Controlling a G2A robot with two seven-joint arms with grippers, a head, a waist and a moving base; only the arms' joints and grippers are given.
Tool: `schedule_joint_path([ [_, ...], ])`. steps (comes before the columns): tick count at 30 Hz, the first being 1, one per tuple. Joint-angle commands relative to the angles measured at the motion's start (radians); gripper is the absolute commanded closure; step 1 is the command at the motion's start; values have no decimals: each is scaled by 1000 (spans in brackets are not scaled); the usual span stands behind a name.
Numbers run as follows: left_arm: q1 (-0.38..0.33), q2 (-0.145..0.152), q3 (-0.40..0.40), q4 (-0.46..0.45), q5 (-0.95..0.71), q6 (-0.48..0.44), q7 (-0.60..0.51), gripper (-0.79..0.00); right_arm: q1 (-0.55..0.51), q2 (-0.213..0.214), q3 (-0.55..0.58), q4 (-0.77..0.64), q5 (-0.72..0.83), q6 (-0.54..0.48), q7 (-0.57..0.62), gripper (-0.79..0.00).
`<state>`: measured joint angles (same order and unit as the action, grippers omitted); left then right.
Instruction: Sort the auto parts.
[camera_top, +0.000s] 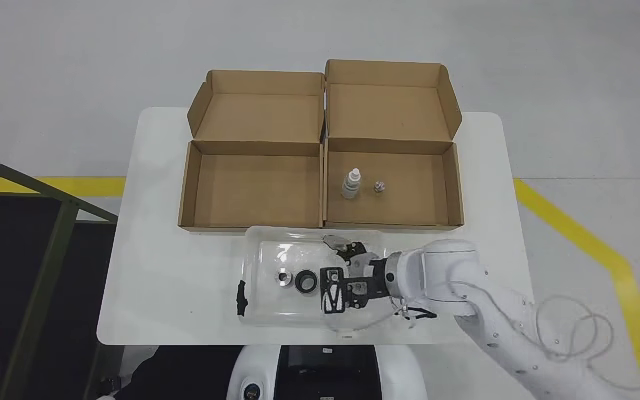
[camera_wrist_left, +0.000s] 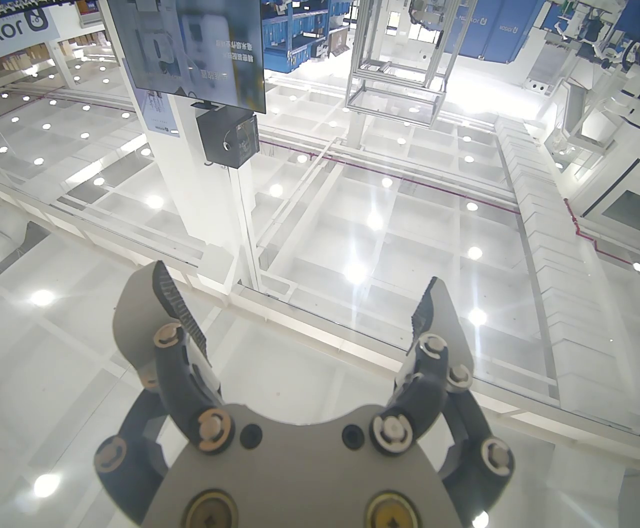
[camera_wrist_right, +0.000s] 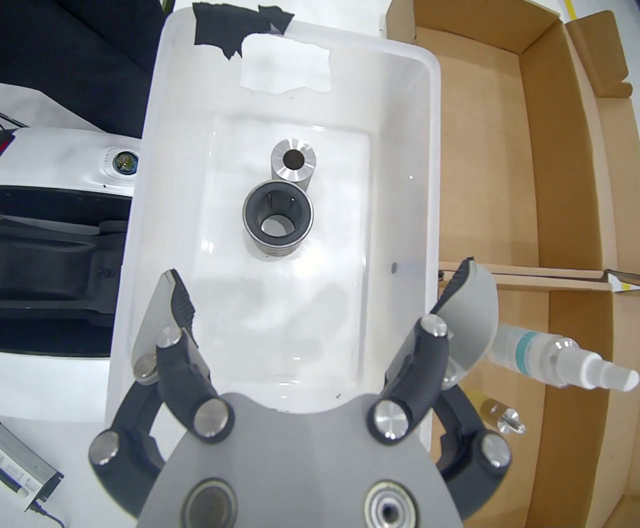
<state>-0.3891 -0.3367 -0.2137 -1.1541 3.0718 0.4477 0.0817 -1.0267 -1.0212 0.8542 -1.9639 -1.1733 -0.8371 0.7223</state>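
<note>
Partly done: spray bottle (camera_top: 351, 183), small fitting (camera_top: 380, 186) in right box (camera_top: 420, 195). Bearing (camera_wrist_right: 278, 220), steel bushing (camera_wrist_right: 294, 162) unsorted in bin (camera_wrist_right: 430, 150). Right gripper (camera_wrist_right: 320, 275) spread, bare, above bin; left gripper (camera_wrist_left: 296, 277) spread too.

1. A white table (camera_top: 160, 250) with rounded corners stands on a pale grey floor (camera_top: 100, 60).
2. A yellow line (camera_top: 560, 215) runs slantwise across the floor off one side of the table; off the other side stands a dark railing (camera_top: 40, 290).
3. On the table's near edge lies a grey metal bar (camera_wrist_right: 25, 470) with a thin black cable at its end.
4. The left wrist view looks out into a hall: a white gridded ceiling (camera_wrist_left: 425, 235) dotted with round lights, and a white column (camera_wrist_left: 200, 190).
5. On that column hangs a dark screen (camera_wrist_left: 190, 50), with a black box (camera_wrist_left: 227, 137) just beside it.
6. Farther off stands an open metal frame (camera_wrist_left: 400, 65), near blue panels (camera_wrist_left: 495, 30).
</note>
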Motion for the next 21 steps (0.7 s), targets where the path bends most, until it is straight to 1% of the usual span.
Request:
schedule_joint_path([
  [1,0,0,0,0,0,0,0,-785,11,-5,-20,18,-3,0,-3,-785],
  [5,0,0,0,0,0,0,0,-785,39,-18,-65,57,-6,2,-10,-785],
  [12,0,0,0,0,0,0,0,-785,89,-46,-140,123,-12,12,-31,-748],
  [17,0,0,0,0,0,0,0,-785,117,-65,-184,161,-19,17,-50,-736],
  [21,0,0,0,0,0,0,0,-785,140,-80,-219,183,-72,25,-67,-727],
])
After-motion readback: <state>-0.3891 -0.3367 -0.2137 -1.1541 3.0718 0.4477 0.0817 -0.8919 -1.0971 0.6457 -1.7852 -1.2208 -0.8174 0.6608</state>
